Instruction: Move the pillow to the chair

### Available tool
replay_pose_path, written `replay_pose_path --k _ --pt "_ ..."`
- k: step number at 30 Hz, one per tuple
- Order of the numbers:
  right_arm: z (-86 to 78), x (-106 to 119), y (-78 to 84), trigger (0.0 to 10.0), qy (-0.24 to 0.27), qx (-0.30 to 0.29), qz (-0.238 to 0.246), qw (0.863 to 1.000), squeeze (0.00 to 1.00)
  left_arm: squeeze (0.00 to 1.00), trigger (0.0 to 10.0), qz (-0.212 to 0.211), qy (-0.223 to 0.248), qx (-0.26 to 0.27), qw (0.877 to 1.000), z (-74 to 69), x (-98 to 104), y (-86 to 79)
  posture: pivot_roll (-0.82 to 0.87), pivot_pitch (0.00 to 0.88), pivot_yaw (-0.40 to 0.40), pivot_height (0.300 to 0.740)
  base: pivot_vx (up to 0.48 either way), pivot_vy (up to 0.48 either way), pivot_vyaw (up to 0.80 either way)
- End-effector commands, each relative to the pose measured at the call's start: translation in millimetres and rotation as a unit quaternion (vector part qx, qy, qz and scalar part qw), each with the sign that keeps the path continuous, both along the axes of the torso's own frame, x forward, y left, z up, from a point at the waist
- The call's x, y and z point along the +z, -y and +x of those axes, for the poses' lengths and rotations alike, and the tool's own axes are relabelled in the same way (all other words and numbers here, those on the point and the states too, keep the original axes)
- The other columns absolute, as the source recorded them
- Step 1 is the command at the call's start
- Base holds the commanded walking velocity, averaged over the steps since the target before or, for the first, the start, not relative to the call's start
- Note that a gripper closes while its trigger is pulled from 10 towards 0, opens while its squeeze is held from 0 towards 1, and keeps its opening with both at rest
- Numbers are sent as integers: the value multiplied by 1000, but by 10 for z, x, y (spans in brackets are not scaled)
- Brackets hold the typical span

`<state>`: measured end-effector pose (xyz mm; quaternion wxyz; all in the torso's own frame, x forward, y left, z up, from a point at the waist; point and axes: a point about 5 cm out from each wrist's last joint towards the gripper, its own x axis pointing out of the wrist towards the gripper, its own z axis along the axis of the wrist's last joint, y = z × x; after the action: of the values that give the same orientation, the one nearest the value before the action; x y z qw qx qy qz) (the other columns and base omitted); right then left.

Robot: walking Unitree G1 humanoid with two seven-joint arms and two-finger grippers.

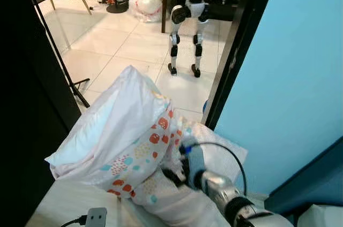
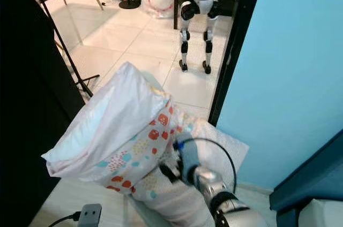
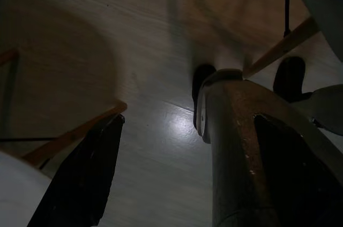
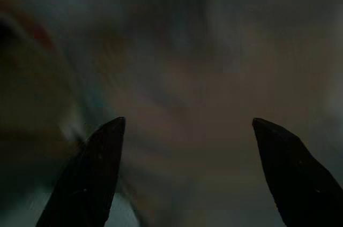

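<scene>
Pillow (image 1: 123,141), one, raised, right hand (image 1: 174,173) against it, fingers spread apart

Head stereo downward; wrist cameras close, dark.

My right gripper (image 1: 172,175) has black fingers on a silver arm, with a black cable looped over the wrist. The pillow (image 1: 115,136) is white, and its case is printed with red-orange, teal and pale yellow blotches. The wall (image 1: 289,72) is light blue, the door frame (image 1: 238,39) black. The floor tiles (image 1: 128,39) are glossy cream-white. The other robot's legs (image 1: 185,39) are white with black joints.
</scene>
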<state>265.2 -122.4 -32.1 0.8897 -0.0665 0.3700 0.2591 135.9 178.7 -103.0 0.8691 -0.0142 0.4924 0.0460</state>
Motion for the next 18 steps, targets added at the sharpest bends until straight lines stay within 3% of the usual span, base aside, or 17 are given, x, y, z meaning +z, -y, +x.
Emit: replay_pose_path --k 1,2,6,18 --pt "-101 -95 54 10000 -26 -7 -29 999 0 0 10000 -7 -31 -4 999 -145 -57 41 -36 38 -52 740 0 0 0" --pt "-204 -179 117 10000 -48 -19 -45 998 0 0 10000 -7 -32 -5 999 -145 -58 45 -34 35 -52 740 0 0 0" --pt "-206 -181 150 10000 -56 -65 -12 996 0 0 10000 -7 -33 -7 999 -145 -60 57 -43 37 -48 740 0 0 0" --pt "-282 -238 144 10000 -66 -18 -65 996 0 0 10000 -10 -37 -14 999 -120 -57 90 -47 26 -45 740 0 0 0"
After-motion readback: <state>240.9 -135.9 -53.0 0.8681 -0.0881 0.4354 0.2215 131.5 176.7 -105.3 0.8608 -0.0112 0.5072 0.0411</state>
